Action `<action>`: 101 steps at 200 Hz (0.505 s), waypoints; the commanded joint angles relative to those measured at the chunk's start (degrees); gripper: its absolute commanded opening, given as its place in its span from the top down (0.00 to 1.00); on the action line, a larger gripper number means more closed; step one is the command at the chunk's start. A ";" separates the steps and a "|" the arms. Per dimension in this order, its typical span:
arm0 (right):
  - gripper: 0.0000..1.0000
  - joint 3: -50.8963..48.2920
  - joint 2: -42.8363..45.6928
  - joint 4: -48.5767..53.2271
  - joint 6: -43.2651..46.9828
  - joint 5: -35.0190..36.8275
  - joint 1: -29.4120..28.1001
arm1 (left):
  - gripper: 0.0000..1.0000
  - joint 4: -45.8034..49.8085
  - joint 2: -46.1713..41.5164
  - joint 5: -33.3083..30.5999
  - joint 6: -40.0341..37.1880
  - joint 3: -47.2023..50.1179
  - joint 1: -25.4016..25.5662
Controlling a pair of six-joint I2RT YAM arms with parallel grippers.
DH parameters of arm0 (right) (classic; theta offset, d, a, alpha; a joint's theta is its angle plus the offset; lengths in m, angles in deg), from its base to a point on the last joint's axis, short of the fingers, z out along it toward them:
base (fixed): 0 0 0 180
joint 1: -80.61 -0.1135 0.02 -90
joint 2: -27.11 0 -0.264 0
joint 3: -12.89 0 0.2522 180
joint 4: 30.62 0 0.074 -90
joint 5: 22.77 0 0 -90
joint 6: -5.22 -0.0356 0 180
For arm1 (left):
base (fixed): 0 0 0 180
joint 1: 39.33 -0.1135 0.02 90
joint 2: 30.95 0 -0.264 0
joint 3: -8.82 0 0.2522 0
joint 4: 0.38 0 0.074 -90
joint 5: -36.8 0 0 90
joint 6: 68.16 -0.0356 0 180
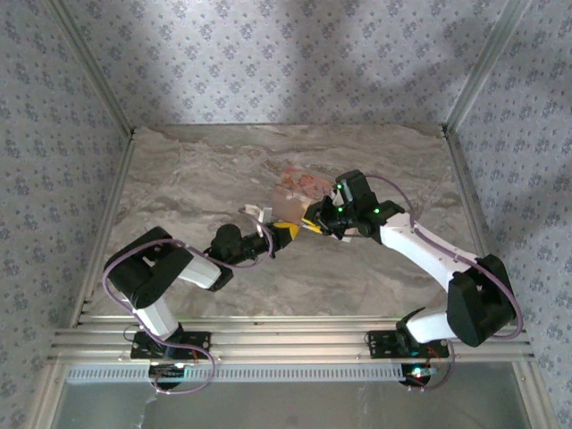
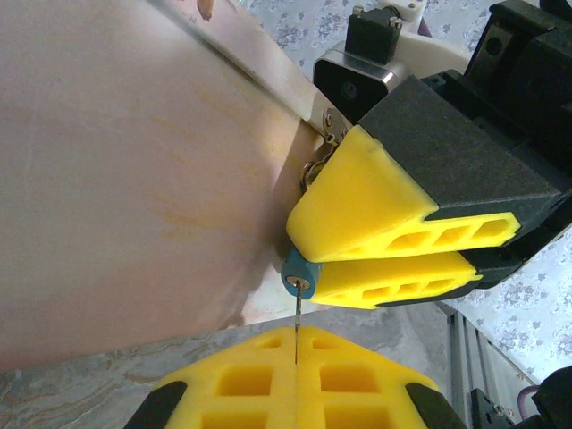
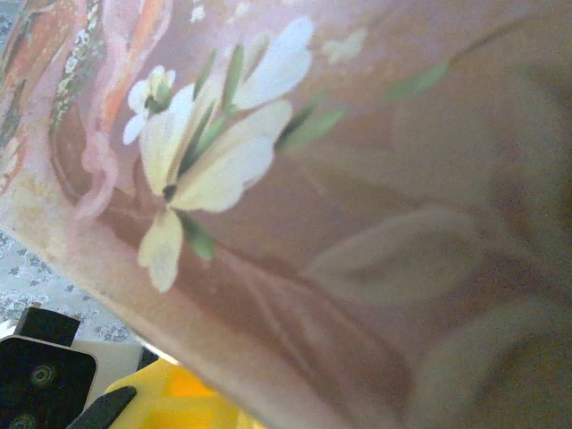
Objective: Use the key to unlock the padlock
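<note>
1. Left wrist view: the left gripper has its two yellow ribbed fingers pressed together. It pinches the thin silver metal key in the seam between them, and the blade stands straight up from the fingertips.
2. The key's tip sits in the keyhole on the end face of the tiny dark blue-green padlock. Whether the key is turned cannot be told.
3. The right gripper, black-bodied with yellow wedge-shaped fingers, is closed on the padlock. The padlock is clamped at the fingertips, with only its rounded lower end showing.
4. A small silver metal clasp sits just above the upper finger, on the edge of the pink floral-printed box. The padlock lies just beside the box's side.
5. Top external view: both grippers meet tip to tip near the middle of the grey-beige marble-patterned tabletop, with the box just beyond them.
6. Right wrist view: the box's painted white flower and green leaves lie close before the lens, and a yellow finger shows at the lower left.
</note>
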State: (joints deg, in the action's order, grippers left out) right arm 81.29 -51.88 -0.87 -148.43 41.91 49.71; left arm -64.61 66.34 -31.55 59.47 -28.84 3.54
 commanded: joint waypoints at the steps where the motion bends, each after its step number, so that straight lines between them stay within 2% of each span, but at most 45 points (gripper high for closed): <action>1: 1.00 2.39 -0.17 -1.93 -0.27 -1.14 -0.56 | 1.00 -2.77 0.26 1.42 0.43 -2.19 0.63; 101: 1.00 2.01 0.88 -3.29 -1.65 -3.32 -0.71 | 1.00 -2.77 2.99 1.25 2.01 -4.22 -0.21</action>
State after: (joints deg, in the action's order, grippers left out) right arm 81.35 -51.88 -0.87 -149.09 42.76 49.84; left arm -64.46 68.62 -31.33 60.80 -30.61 3.50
